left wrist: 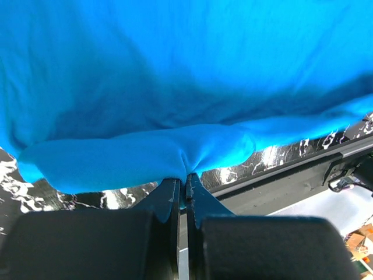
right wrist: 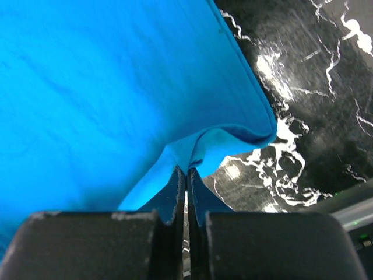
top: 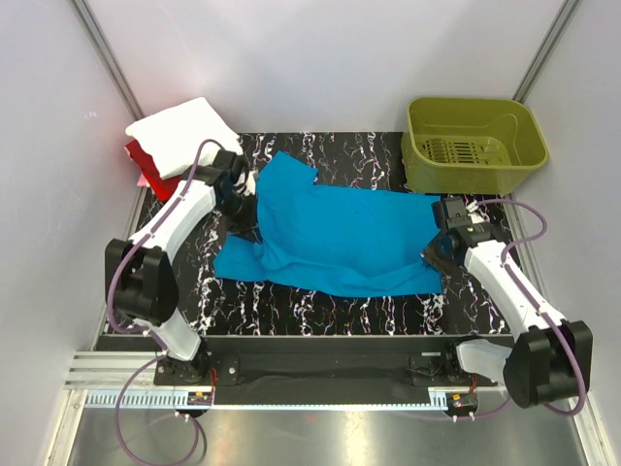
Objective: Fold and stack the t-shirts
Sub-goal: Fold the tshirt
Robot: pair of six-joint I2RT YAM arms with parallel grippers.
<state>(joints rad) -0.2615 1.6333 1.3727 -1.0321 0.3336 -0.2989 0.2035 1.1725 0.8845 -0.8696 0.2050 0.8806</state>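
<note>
While left gripper (left wrist: 186,178) and right gripper (right wrist: 186,171) clamp the blue t-shirt (top: 340,238), the basket (top: 466,179) stands apart.

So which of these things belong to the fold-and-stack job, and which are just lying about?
Job in hand:
blue t-shirt, spread on the table, pinched by the left gripper and right gripper
white t-shirt, folded, lying on the red t-shirt, far left

Lying about:
olive-green basket, far right, nothing visible in it
</note>
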